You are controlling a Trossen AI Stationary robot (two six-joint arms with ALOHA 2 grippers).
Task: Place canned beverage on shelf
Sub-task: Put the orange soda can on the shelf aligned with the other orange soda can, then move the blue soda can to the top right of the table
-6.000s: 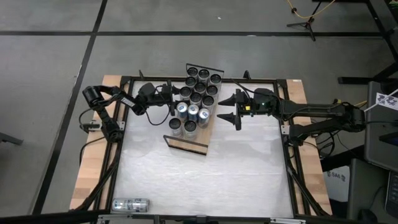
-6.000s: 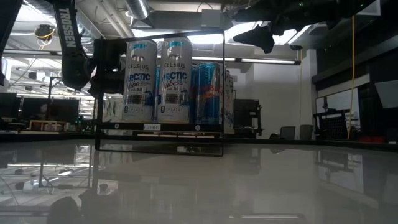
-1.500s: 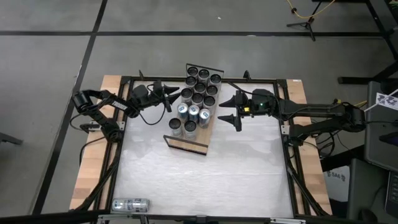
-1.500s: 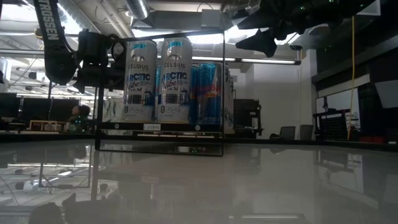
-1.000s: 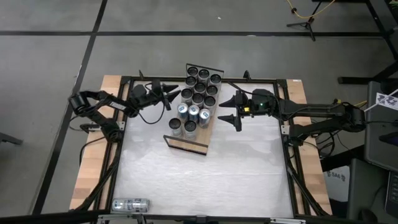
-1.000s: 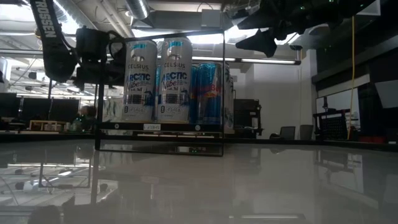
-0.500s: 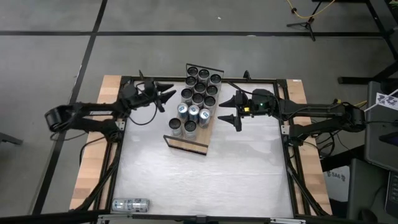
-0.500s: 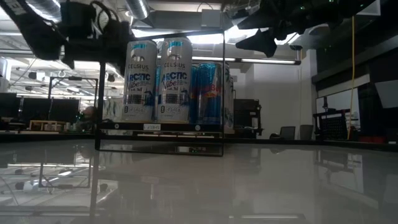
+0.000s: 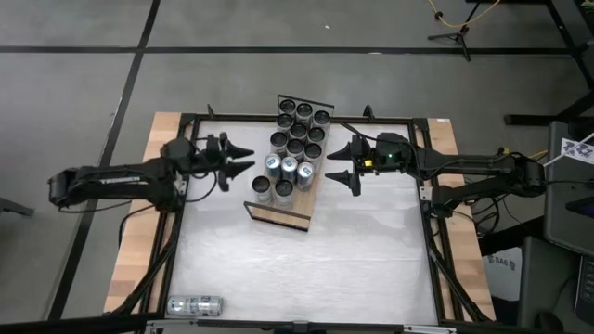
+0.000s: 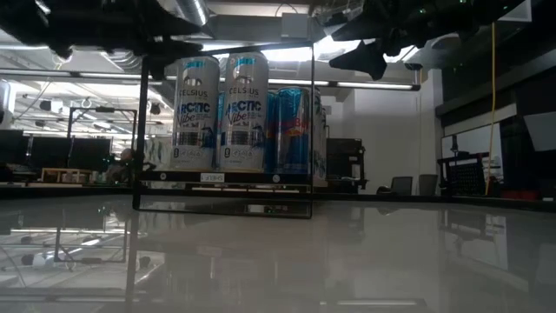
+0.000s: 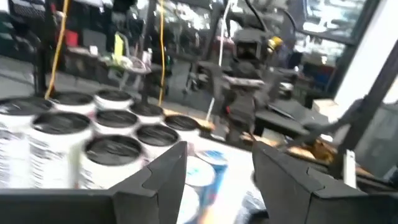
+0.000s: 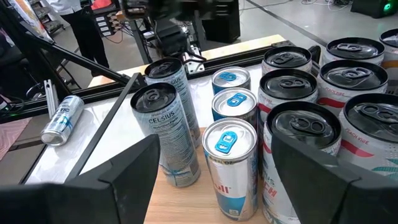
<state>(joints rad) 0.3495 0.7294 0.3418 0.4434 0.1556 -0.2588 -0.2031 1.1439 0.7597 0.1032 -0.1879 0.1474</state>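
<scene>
Left gripper (image 9: 243, 160): drawn back from the shelf (image 9: 276, 214) toward the table's left edge, fingers apart, holding nothing. Change: arm now stretched out high and away from the cans (image 9: 294, 146); likely a release done, next fetch pending.
Right gripper (image 9: 340, 162): unmoved just right of the shelf, fingers wide apart, empty.
1 spare can (image 9: 195, 304): lying at the near-left table corner, well apart from both.

Glossy metal cans (image 12: 230, 165), light-wood shelf (image 12: 205, 208)
</scene>
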